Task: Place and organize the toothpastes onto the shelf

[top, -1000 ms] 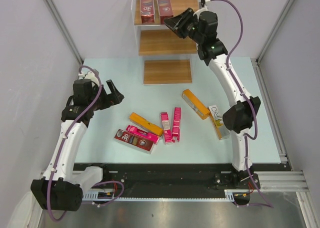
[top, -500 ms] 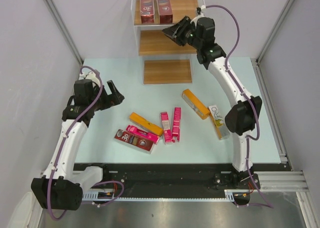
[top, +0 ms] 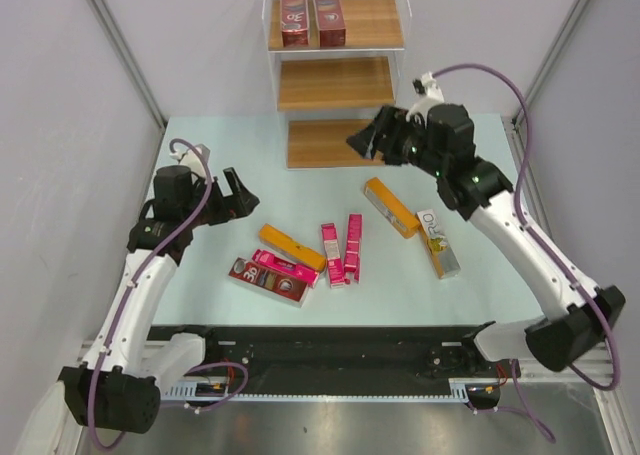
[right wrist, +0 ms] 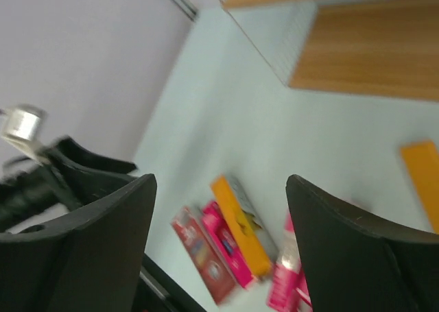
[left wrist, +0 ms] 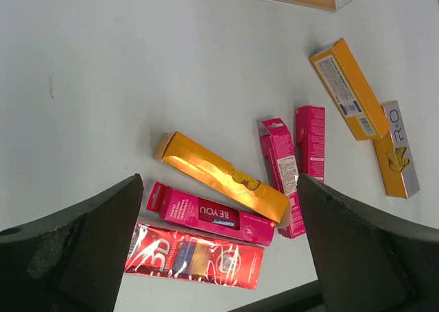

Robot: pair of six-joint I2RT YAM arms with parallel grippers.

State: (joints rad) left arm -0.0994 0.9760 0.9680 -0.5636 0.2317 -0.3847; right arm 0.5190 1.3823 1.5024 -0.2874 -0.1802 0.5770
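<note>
Clearly both empty, the right gripper (top: 362, 140) gaped by the lowest board of the shelf (top: 335, 83), two dark red 3D cartons (top: 294, 13) well behind it on the top tier, while the wide-open left gripper (top: 235, 193) faced the loose cartons (top: 291, 246) on the table (top: 225, 145).

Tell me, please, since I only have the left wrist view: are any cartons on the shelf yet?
Observer: Yes, two red cartons lie side by side on the top tier of the shelf.
Operator: Thank you. Are the lower tiers in use?
Observer: No, the middle tier and the bottom tier show only bare wood.
Operator: And where is the right arm, please?
Observer: The right arm reaches over the table, its jaws open and empty by the bottom tier's right end.
</note>
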